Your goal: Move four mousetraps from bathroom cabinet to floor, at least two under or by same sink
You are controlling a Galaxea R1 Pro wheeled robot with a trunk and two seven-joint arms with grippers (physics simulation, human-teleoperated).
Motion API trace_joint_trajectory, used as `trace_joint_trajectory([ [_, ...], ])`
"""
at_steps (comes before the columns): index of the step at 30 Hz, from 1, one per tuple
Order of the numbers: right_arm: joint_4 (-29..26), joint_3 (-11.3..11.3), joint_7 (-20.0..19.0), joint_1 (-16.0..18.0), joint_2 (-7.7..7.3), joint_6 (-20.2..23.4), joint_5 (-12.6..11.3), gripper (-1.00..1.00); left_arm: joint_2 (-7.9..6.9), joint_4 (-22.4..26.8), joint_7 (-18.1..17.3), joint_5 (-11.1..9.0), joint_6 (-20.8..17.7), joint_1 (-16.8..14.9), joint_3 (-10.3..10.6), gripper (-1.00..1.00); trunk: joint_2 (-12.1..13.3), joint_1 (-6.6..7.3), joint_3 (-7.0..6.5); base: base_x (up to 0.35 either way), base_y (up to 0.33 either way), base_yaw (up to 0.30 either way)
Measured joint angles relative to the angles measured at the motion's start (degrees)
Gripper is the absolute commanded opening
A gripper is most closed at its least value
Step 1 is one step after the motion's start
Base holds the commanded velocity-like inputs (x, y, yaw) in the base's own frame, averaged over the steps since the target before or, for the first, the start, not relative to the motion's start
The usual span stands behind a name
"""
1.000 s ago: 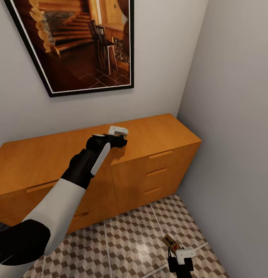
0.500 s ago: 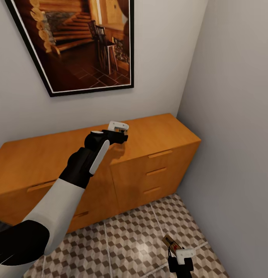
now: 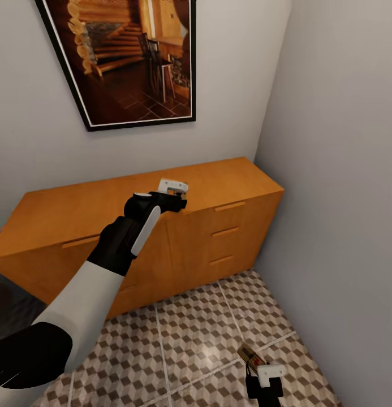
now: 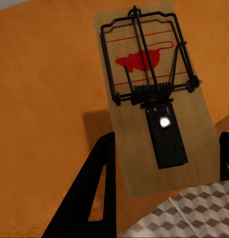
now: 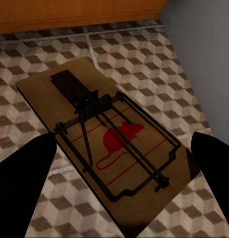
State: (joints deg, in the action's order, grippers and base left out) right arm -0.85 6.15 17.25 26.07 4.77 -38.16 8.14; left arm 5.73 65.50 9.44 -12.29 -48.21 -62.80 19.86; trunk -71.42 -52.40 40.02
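mousetraps sit between the fingers of both claws. left claw (image 3: 174,195) grips one mousetrap (image 4: 154,99) above the cabinet (image 3: 229,186); right claw (image 3: 262,377) grips another mousetrap (image 5: 109,141) over the bathroom floor (image 3: 190,333).

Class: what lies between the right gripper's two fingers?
In the right wrist view, a mousetrap lies between the right gripper's fingers, above the patterned floor.

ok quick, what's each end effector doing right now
Left end effector: shut on a mousetrap, over the cabinet.
Right end effector: shut on another mousetrap, above the floor.
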Motion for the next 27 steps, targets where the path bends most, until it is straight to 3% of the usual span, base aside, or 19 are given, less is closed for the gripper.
trace_joint_trajectory([
  [27, 0.0, 0.0, 0.0, 0.0, -0.03, 0.0, 0.0, -1.0, 0.0, -3.71, 0.0, 0.0, 0.14, 0.0, -0.01, -1.0, 0.0, 0.0, 0.0, -0.336, 0.0, 0.0],
])
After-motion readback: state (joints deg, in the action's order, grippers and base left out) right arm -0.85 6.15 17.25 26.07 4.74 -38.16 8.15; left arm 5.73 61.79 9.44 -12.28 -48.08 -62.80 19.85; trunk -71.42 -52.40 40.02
